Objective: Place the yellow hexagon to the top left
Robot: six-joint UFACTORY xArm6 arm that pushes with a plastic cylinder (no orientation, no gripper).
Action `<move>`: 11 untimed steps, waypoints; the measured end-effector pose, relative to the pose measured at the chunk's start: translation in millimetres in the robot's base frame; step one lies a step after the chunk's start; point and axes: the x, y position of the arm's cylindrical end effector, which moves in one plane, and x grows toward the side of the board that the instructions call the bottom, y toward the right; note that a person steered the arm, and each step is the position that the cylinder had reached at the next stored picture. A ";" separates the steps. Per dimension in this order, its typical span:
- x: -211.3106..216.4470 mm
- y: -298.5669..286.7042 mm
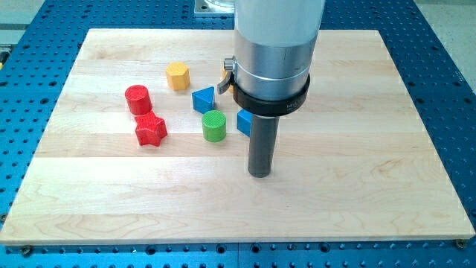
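The yellow hexagon (178, 76) sits on the wooden board (357, 186) left of centre, near the view's top. My tip (259, 174) rests on the board at centre, well below and to the right of the hexagon. A blue triangle (203, 100) lies between them, just right of and below the hexagon. A green cylinder (213, 126) stands left of my rod. A blue block (243, 122) is partly hidden behind the rod. A small yellow piece (225, 80) peeks out from behind the arm's body.
A red cylinder (137, 99) and a red star (150, 130) lie at the left, below the hexagon. The board sits on a blue perforated table (30, 82). The arm's wide silver body (277, 45) hides the board's top centre.
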 end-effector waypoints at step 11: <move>-166.6 -123.9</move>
